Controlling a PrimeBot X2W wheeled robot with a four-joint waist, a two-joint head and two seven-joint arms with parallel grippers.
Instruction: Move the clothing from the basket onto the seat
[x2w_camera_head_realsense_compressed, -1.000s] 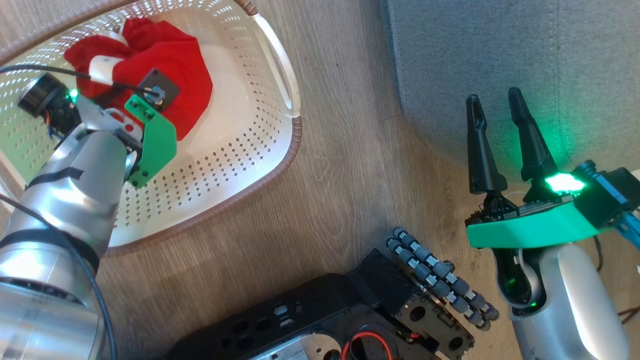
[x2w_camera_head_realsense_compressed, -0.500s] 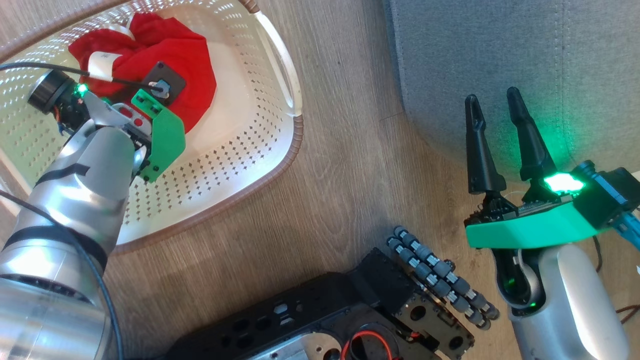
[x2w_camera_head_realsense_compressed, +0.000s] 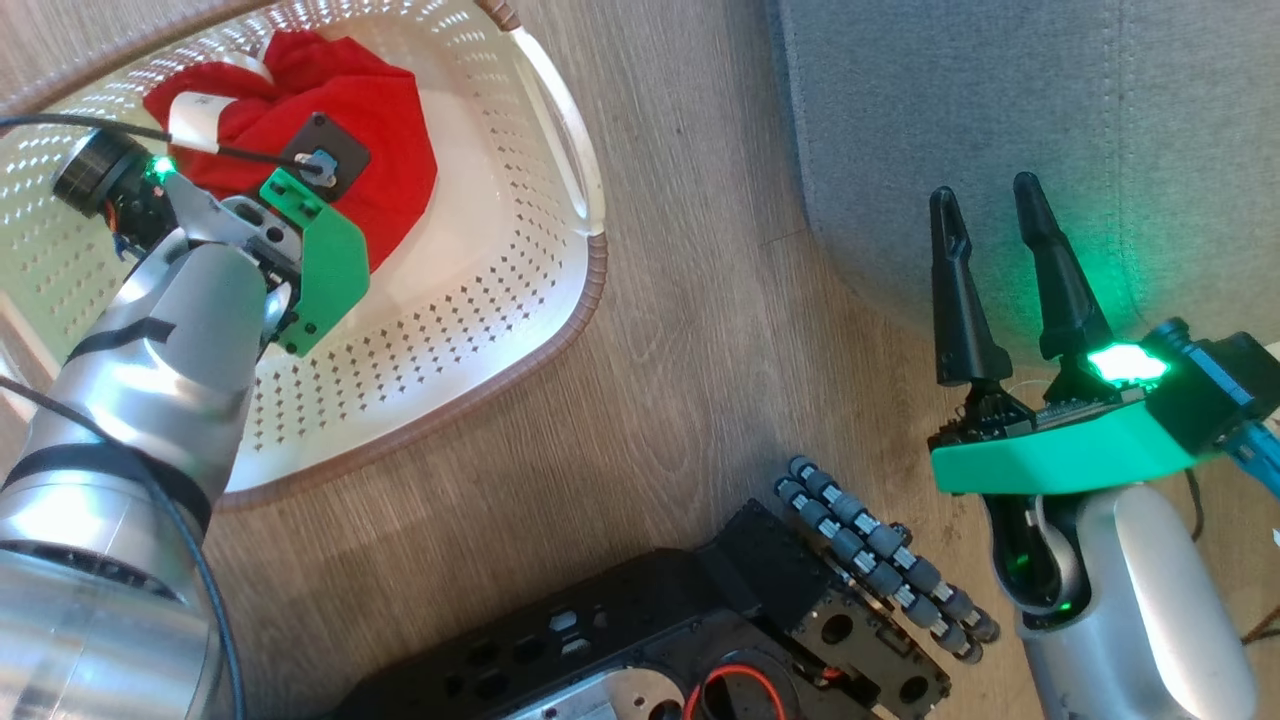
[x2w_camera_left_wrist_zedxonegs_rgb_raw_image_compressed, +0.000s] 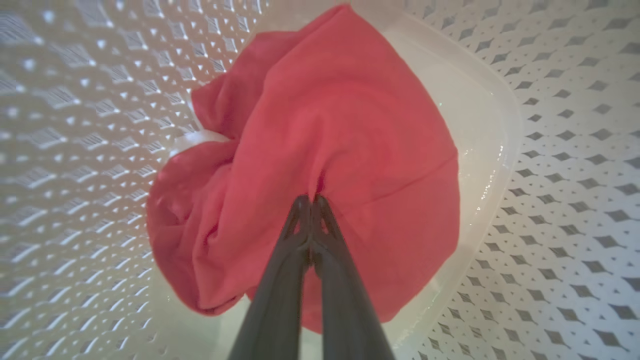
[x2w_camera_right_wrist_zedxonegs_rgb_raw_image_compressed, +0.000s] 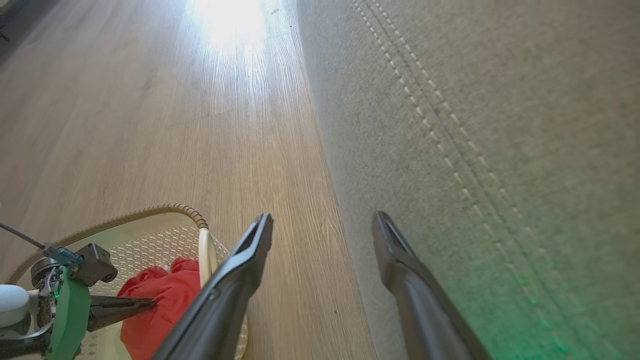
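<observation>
Two dark fingers of the left gripper (x2w_camera_left_wrist_zedxonegs_rgb_raw_image_compressed: 311, 204) are seen pressed together, and a small pucker of the clothing (x2w_camera_left_wrist_zedxonegs_rgb_raw_image_compressed: 350, 125) is pinched between their tips, creases in the red fabric being drawn toward that point. The clothing is found bunched in one heap on the bottom of the basket (x2w_camera_head_realsense_compressed: 590, 265), toward one end of it, and a white panel (x2w_camera_head_realsense_compressed: 195, 112) is shown at the heap's far edge in the head view. The basket is set on the wooden floor (x2w_camera_head_realsense_compressed: 680, 350), to the left of the seat (x2w_camera_head_realsense_compressed: 1000, 100) and apart from it. The right gripper (x2w_camera_head_realsense_compressed: 985, 190) is held with its fingers spread wide and nothing between them, its tips lying over the seat's rounded corner in the head view; whether the fabric is touched cannot be told. A double line of pale stitching (x2w_camera_right_wrist_zedxonegs_rgb_raw_image_compressed: 440, 125) is seen running along the seat in the right wrist view.
</observation>
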